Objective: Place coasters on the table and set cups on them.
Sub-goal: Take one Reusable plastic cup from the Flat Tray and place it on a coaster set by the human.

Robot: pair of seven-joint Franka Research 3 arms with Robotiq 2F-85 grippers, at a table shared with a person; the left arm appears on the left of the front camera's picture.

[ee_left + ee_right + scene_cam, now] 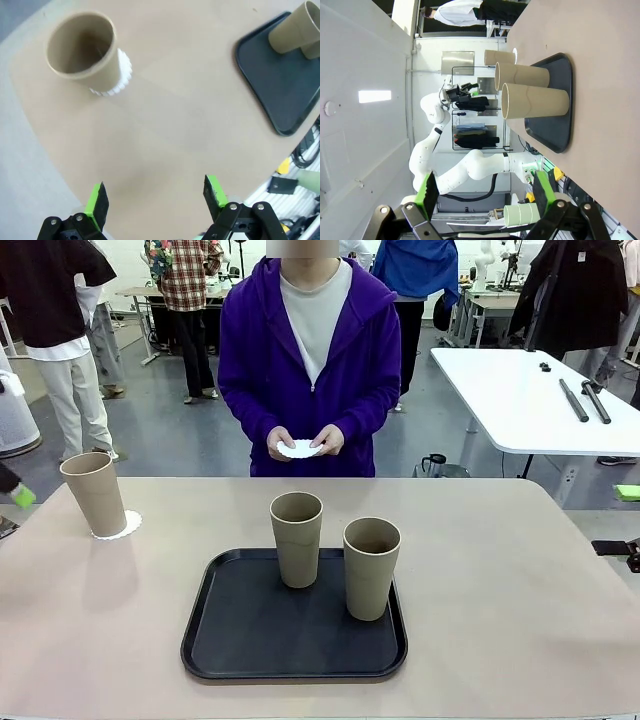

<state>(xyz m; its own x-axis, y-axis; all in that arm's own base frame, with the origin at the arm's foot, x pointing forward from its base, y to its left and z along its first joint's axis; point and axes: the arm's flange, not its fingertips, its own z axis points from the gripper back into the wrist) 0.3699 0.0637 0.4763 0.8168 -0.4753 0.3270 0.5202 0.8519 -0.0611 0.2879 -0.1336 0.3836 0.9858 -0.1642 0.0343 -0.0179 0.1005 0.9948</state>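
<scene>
Open and empty: left gripper [155,194], right gripper [485,187]; a rim-high grab could topple the tall cups [297,538] on centre-frame black tray [240,640].

No text, label, brand, number or sign can be read; the cups [372,568], tray [240,635] and surface [500,590] are plain.
</scene>
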